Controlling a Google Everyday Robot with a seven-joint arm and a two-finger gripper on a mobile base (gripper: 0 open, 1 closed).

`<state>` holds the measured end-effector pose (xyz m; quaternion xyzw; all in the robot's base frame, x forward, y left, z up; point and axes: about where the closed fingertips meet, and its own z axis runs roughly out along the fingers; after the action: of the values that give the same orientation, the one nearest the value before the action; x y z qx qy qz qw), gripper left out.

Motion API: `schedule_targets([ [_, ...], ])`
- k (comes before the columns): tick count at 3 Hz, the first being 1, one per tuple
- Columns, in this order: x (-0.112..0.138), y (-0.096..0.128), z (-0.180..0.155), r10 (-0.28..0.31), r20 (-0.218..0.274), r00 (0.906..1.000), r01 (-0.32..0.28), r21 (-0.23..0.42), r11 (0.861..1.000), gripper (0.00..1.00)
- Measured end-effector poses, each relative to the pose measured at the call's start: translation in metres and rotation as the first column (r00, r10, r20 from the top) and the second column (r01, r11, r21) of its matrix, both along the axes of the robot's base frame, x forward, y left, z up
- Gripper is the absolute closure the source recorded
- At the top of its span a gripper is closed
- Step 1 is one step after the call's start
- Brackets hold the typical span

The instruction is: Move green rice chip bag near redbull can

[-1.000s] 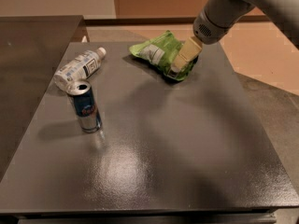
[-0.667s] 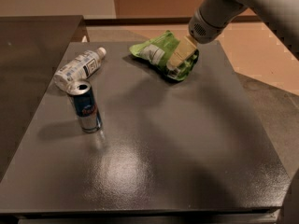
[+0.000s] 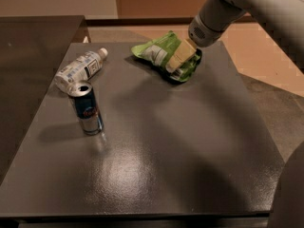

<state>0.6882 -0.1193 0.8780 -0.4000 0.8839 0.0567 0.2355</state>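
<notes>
The green rice chip bag lies crumpled at the far middle of the dark table, white label patch facing up. My gripper comes down from the upper right on its white arm and rests on the right half of the bag, covering part of it. The redbull can stands upright at the left of the table, well apart from the bag, its top open.
A clear plastic bottle with a white label lies on its side just behind the can. The dark table ends at a near edge and a right edge. A darker counter adjoins on the left.
My gripper has moved a little left and down onto the bag. The bag, can and bottle have stayed in place.
</notes>
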Motion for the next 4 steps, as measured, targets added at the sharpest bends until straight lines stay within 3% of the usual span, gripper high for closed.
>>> schedule_targets([
  [1,-0.002,0.004,-0.006,0.0,-0.025,0.9997,0.001,0.014,1.0,0.18],
  [3,-0.012,0.004,-0.007,-0.004,-0.061,0.9981,0.006,0.033,0.999,0.64],
  [4,-0.029,0.011,0.001,0.014,-0.074,0.9971,-0.009,0.061,0.998,0.88],
])
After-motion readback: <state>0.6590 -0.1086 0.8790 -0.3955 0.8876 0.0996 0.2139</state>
